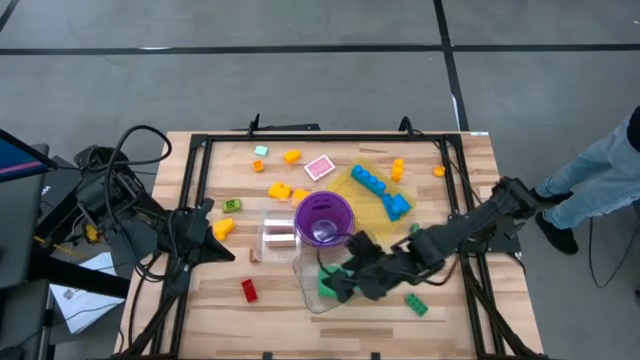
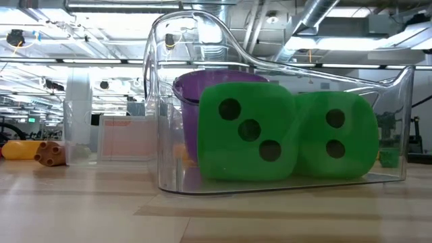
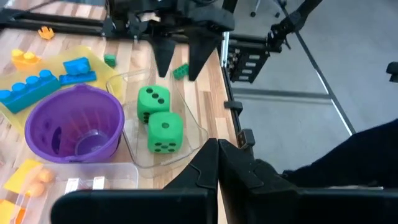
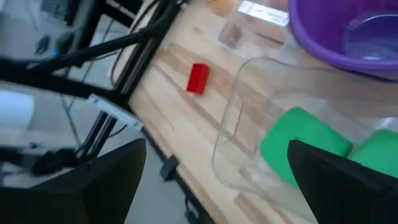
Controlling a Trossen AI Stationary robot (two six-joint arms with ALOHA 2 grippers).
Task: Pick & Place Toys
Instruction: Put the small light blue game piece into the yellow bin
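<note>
Two green black-dotted dice (image 3: 152, 99) (image 3: 165, 132) lie side by side in a clear tub (image 3: 198, 134), resting on its floor (image 2: 283, 183). My right gripper (image 3: 180, 59) hangs open above the tub's near end, and its fingers (image 4: 112, 174) touch nothing. The dice (image 4: 298, 146) show past one of them, lower down. Small toys lie scattered on the table: a red brick (image 1: 248, 290), a green brick (image 1: 417, 303), and yellow and orange bits (image 1: 280, 190). My left gripper (image 1: 212, 238) is shut and holds nothing, raised at the table's left side.
A purple cup (image 1: 323, 218) stands just beyond the tub. Farther right, a yellow tray (image 1: 365, 200) holds blue bricks (image 1: 370, 180). A second clear tub (image 1: 278, 232) sits left of the cup. A person stands past the table's right edge (image 1: 600, 170).
</note>
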